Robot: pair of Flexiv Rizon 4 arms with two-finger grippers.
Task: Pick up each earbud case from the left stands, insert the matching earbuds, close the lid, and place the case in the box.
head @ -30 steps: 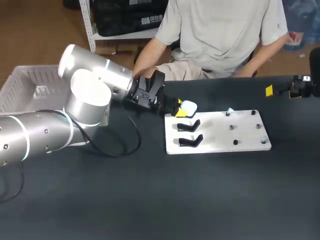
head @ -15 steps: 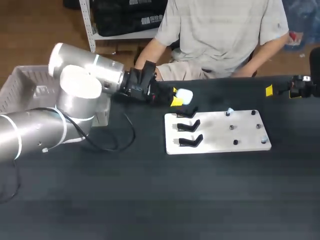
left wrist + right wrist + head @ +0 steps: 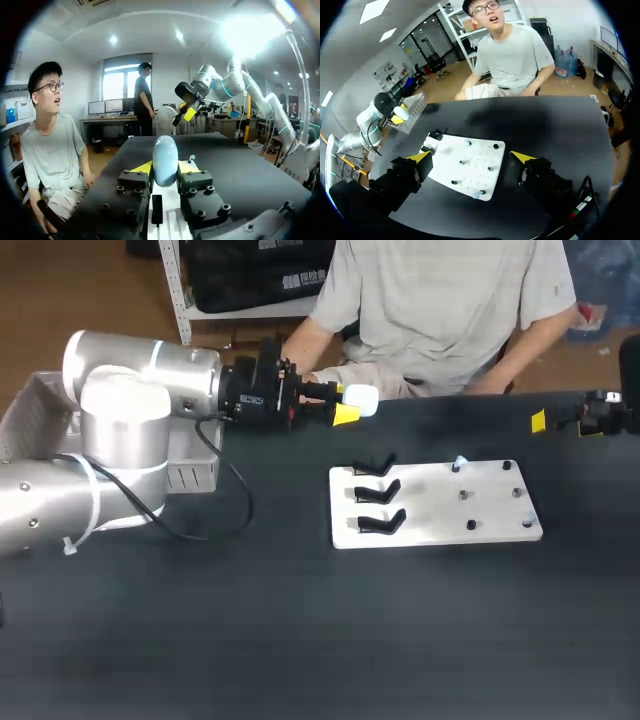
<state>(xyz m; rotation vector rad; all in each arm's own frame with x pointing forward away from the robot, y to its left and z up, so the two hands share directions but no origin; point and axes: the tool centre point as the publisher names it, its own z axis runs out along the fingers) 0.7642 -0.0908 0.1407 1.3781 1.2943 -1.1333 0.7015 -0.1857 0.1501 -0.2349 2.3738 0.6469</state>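
The case (image 3: 362, 400) is clamped in the left tool (image 3: 352, 407) and held up at the far left of the board (image 3: 440, 508). The right tool (image 3: 471, 157) is spread wide and empty over the desk (image 3: 300, 640).

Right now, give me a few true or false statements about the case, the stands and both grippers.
The left gripper is shut on the case. True.
A case rests on one of the black stands. False: all three stands are empty.
The right gripper is shut. False: it is open, its fingers wide apart.
The case is held away from the white board. True.
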